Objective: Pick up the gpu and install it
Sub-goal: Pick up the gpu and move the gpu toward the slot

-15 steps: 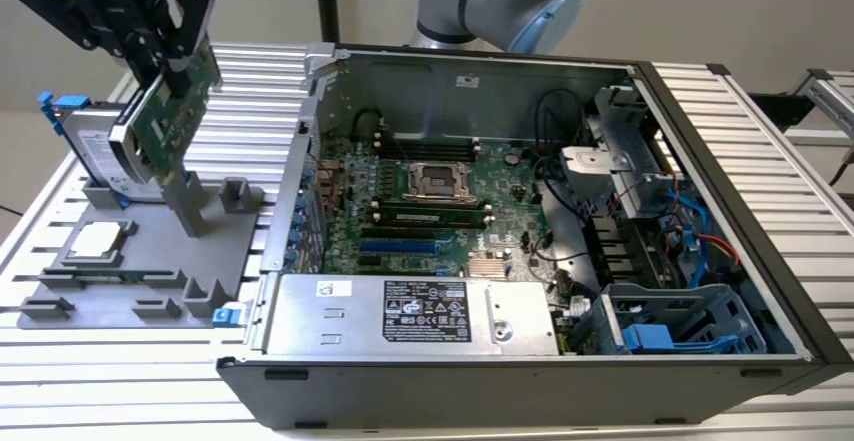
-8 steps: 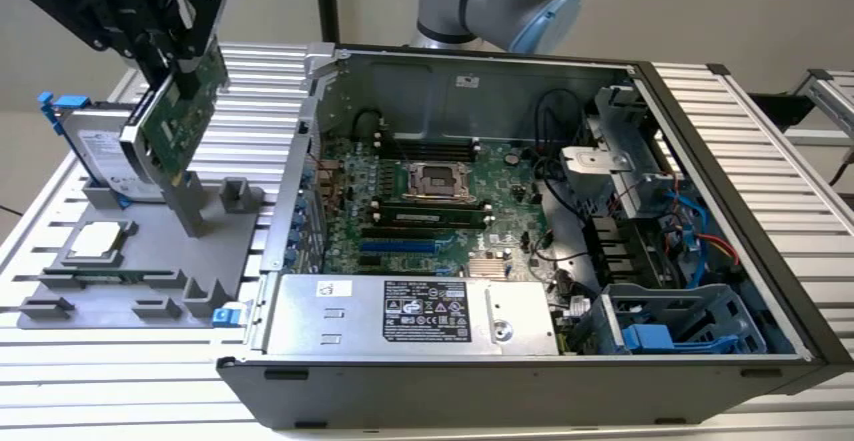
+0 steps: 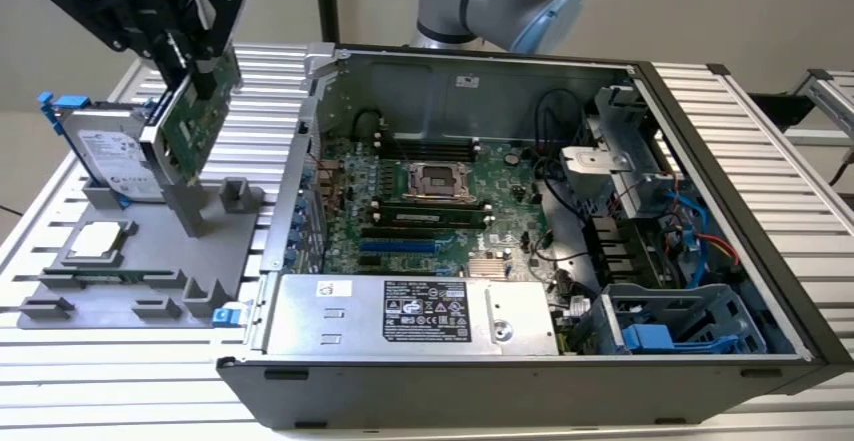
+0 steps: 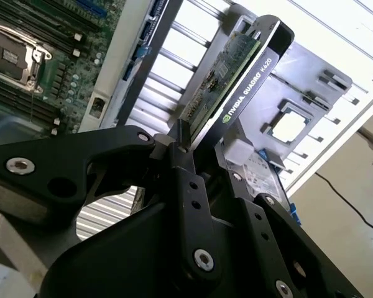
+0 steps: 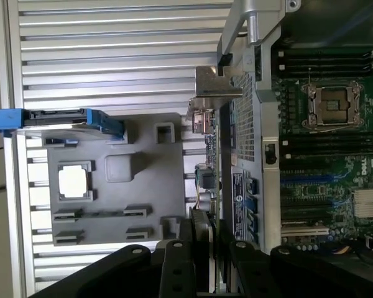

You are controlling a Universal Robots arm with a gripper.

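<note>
Holding the gpu (image 3: 187,131) nearly upright.
Pinching its top edge with the end effector (image 3: 203,79), likely to keep the bottom free.

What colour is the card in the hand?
The gpu: green board, black cooler; best in the second wrist view.

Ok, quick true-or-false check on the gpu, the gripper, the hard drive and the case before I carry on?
1. The gripper is shut on the gpu. True.
2. The gpu sits in a motherboard slot. False: it is held over the grey tray, outside the case.
3. The hard drive stands on edge in the tray. True.
4. The case is closed. False: it is open, with the motherboard exposed.
</note>
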